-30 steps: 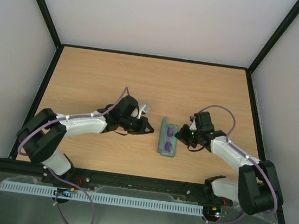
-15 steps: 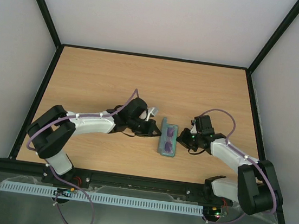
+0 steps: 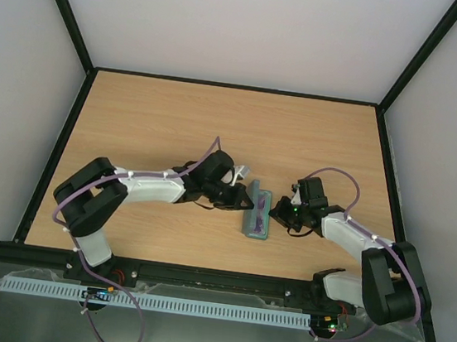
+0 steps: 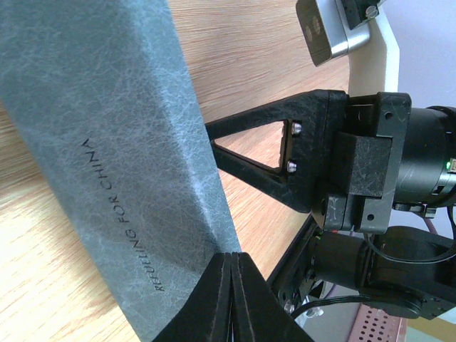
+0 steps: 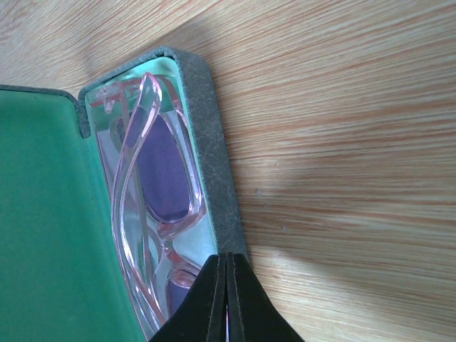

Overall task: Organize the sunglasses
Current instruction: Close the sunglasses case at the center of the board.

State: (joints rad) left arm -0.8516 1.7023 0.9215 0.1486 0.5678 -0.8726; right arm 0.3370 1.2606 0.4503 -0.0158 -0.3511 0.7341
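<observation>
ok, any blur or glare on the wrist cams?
Left wrist: case sharp, its print legible, no glare on it. Right wrist: sunglasses in focus, soft shadow bands across the table, no blown highlights.

The sunglasses [image 5: 167, 171], a small pair with a thin translucent pink frame and purple-tinted lenses, lie folded in the base of the open grey-blue case [image 5: 211, 149], slim temple arms crossing the lenses, beside its green-lined lid [image 5: 43, 214], near the middle of the bench [image 3: 176, 123].
</observation>
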